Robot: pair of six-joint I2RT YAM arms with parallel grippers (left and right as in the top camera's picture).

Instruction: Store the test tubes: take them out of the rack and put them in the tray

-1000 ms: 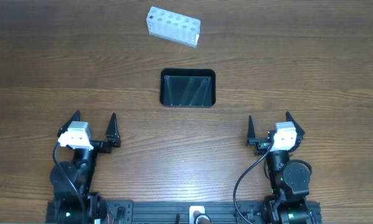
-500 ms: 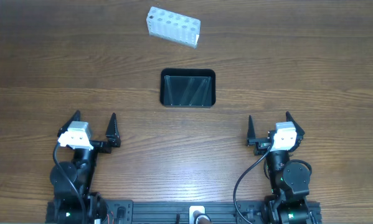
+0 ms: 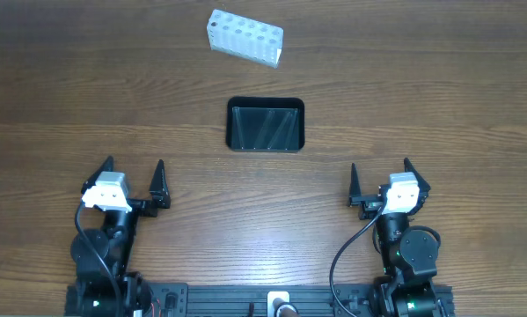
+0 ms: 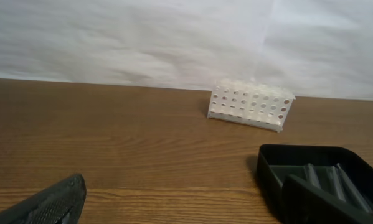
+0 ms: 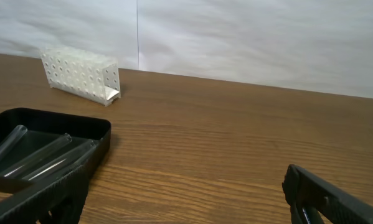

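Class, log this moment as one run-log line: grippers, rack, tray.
left gripper: open, near base | right gripper: open, near base | rack: looks empty | tray: holds tubes

Can't make out any writing, numbers or labels here, not on the rack (image 3: 245,38), tray (image 3: 266,103) or table (image 3: 439,88).

Setting: robot lab bench.
Wood-grain table (image 3: 69,106), white backdrop (image 4: 111,37) behind; white tube rack (image 3: 245,38) at 12 o'clock, black tray (image 3: 231,128) with glass tubes (image 5: 46,151) at centre.
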